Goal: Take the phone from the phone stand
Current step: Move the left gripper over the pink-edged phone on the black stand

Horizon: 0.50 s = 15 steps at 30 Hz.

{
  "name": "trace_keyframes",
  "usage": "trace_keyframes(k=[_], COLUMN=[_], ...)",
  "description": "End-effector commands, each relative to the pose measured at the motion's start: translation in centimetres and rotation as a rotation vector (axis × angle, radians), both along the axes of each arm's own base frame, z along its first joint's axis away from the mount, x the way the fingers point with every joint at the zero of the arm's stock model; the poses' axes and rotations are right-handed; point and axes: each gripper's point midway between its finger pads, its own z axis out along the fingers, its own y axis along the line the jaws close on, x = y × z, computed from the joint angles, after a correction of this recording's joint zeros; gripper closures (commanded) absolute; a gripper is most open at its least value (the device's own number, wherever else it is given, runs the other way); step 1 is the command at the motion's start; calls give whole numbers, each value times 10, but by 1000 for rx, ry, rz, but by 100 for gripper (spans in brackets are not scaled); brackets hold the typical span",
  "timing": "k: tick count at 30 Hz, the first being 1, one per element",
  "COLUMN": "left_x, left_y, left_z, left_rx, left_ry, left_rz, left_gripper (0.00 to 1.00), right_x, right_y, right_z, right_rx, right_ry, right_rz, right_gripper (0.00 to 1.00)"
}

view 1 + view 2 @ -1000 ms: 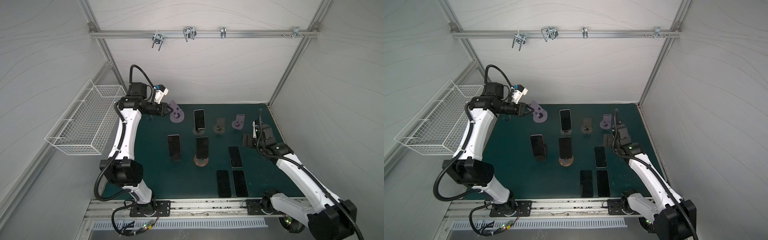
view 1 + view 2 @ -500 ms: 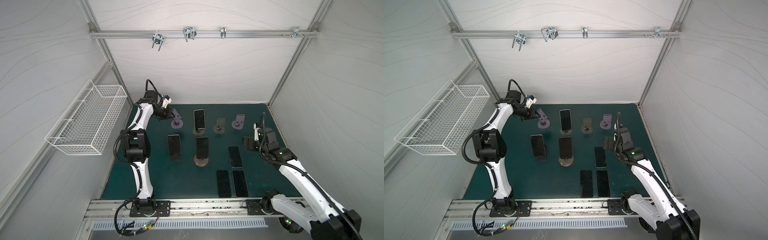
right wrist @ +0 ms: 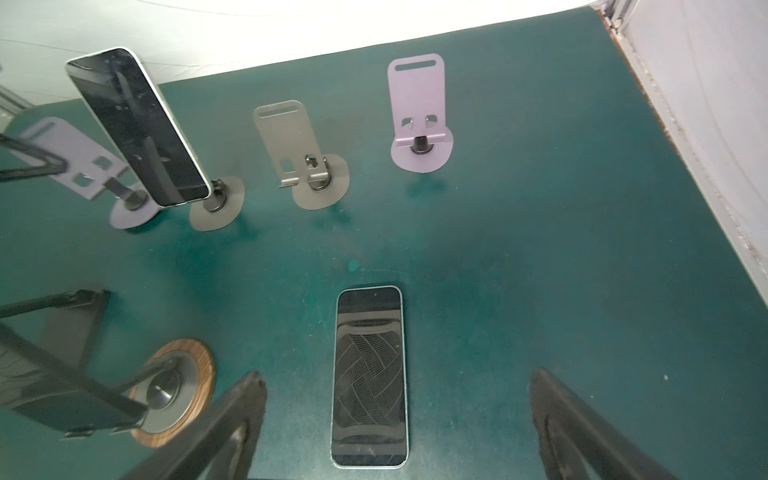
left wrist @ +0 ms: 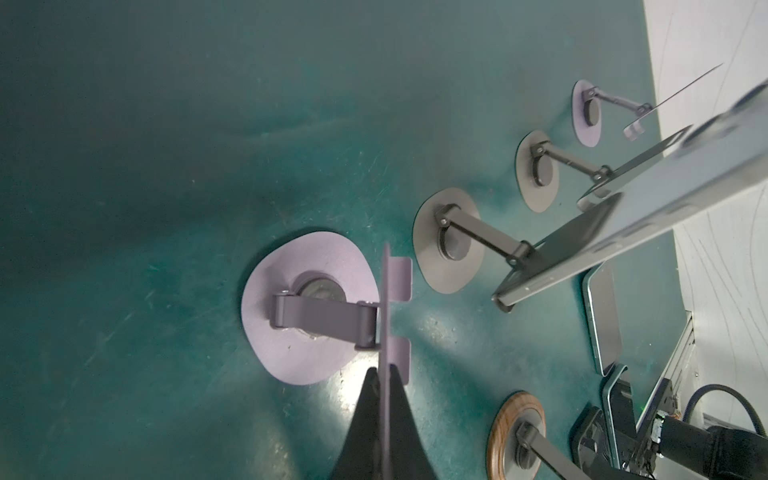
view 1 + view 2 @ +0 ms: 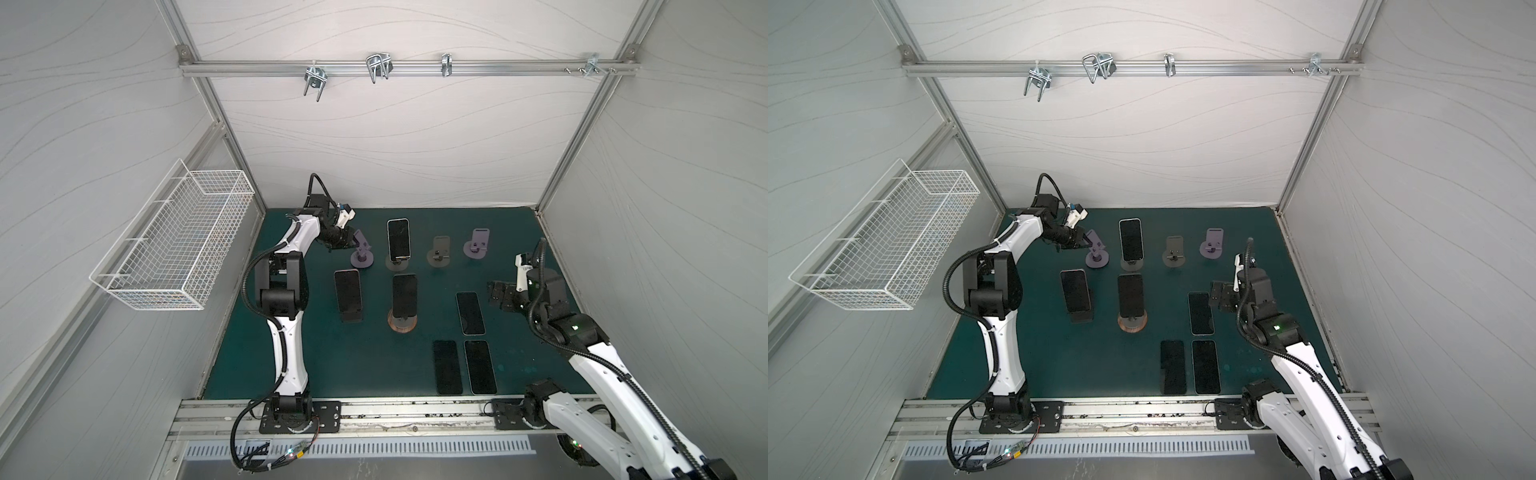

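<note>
Judging by how things lie, the job looks about half done. Three phones lie flat on the worktop [image 5: 374,361]: a single phone [image 5: 470,306] right of centre and a pair of phones [image 5: 447,367] side by side near the lower edge. Three more sit propped on stands and would need lifting off: a back-row phone [image 5: 399,239], a left phone [image 5: 348,290] on a black stand, and a middle phone [image 5: 404,295] on a wooden-based stand [image 5: 402,326]. The left claw [image 4: 384,376] is closed on the back plate of an empty purple stand [image 5: 362,261] at the upper left of the worktop, so it holds no phone. The right claw [image 5: 495,294] stands wide open, holding nothing, raised above and to the right of the single phone. A grey stand [image 5: 439,251] and a second purple stand [image 5: 477,245] in the back row carry nothing. The wire basket [image 5: 174,249] on the left wall shows nothing inside.
</note>
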Motion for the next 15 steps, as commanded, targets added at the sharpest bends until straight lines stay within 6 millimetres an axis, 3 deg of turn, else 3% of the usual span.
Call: trace_keyframes(k=[1, 4, 7, 11, 15], left_x=[15, 16, 16, 13, 12], left_y=[1, 1, 1, -2, 3], left_z=[-5, -8, -6, 4, 20], left_rx=[5, 13, 7, -11, -7], left_ry=[-49, -47, -46, -47, -63], left_rz=[3, 2, 4, 1, 15], left_gripper=[100, 100, 91, 62, 46], right_x=[-1, -3, -3, -4, -4], right_y=[2, 3, 2, 4, 9], right_z=[10, 14, 16, 13, 9], right_rx=[15, 30, 23, 23, -17], right_ry=[-27, -47, -55, -27, 31], right_rz=[15, 22, 27, 31, 74], right_gripper=[1, 1, 1, 1, 1])
